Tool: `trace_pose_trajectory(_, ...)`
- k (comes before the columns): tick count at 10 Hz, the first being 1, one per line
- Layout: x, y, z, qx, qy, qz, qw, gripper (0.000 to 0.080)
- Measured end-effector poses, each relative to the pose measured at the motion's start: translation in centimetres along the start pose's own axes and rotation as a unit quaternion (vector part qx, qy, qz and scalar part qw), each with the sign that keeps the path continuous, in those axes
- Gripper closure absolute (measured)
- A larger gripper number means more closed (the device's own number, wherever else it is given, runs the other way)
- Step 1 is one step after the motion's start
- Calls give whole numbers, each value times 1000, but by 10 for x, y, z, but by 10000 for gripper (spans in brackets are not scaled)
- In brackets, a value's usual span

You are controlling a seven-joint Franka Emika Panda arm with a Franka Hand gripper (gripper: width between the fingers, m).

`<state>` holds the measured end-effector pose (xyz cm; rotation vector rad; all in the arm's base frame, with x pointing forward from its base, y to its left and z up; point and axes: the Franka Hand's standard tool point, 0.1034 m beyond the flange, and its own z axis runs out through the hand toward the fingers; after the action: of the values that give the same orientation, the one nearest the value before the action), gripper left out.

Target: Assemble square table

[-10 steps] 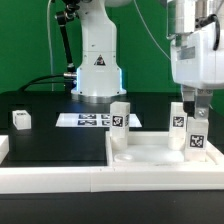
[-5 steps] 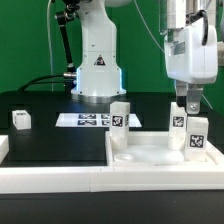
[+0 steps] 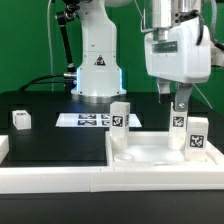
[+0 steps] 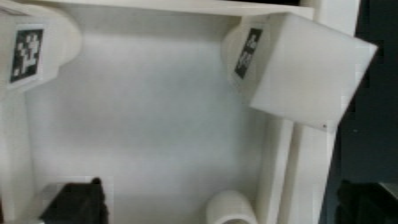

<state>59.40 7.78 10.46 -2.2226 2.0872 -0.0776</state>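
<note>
A: Biggest first: the black table (image 3: 50,138), spread right across the exterior view.
B: Then the white arm (image 3: 178,50), filling the upper right of that view.
A: Under it the gripper (image 3: 175,102), jaws spread wide, clamping nothing, close over the middle leg (image 3: 178,128). Touching or not? Cannot tell.
B: On to the square table top (image 3: 150,152), lying flat at the lower right, raised rim all round.
A: Same top (image 4: 160,130) filling most of the wrist view.
B: Along the bottom edge, the long white rail (image 3: 50,180).
A: Behind, near centre, the marker board (image 3: 85,120), flat on the black.
B: Now the small stuff. Standing upright on the top: corner leg (image 3: 120,118) at its far left corner, middle leg beside the right leg (image 3: 196,135).
A: And a loose leg (image 3: 22,119) alone at the exterior view's left, well apart from the top.
</note>
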Motion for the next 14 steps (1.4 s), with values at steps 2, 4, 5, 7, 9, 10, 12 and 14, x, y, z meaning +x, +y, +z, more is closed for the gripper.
trace_pose_trajectory(2,-1,0,1,-1,0,-18,1000,151)
trace_pose_trajectory(4,1,0,2,-2,1,-107,994,151)
trace_pose_trajectory(5,10,3,2,-9,-1,-199,980,151)
trace_pose_trajectory(7,39,3,3,-11,-1,-388,922,151)
trace_pose_trajectory(9,52,1,4,-15,-5,-471,882,151)
trace_pose_trajectory(10,51,2,4,-16,-5,-507,862,151)
trace_pose_trajectory(12,57,2,4,-24,0,-580,815,151)
trace_pose_trajectory(14,61,3,4,-31,4,-632,774,151)
